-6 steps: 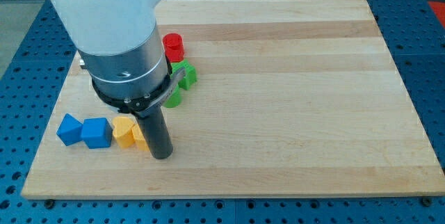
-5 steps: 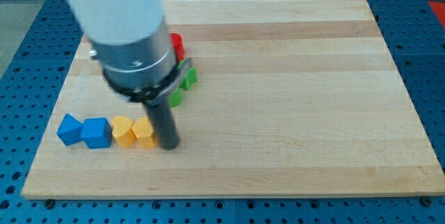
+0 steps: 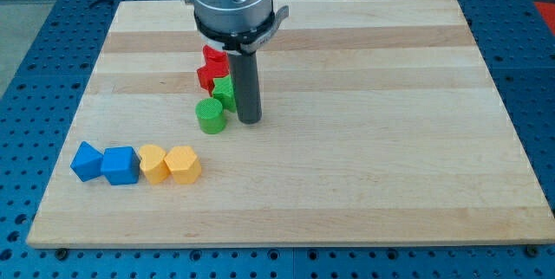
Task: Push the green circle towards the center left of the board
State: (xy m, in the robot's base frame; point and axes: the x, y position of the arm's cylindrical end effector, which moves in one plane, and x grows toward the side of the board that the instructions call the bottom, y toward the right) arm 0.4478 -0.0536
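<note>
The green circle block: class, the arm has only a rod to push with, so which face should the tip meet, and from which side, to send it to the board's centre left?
Meet the low round green circle block on its curved wall facing the view's right, low down and centred, and push toward the view's left. My tip already stands just right of it. Its curved wall would slip off a glancing contact.

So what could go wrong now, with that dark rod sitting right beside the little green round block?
My tip sits just right of the green circle block, beside another green block and two red blocks. A leftward push may drag those neighbours along. An off-centre push could send the circle down towards the yellow blocks.
</note>
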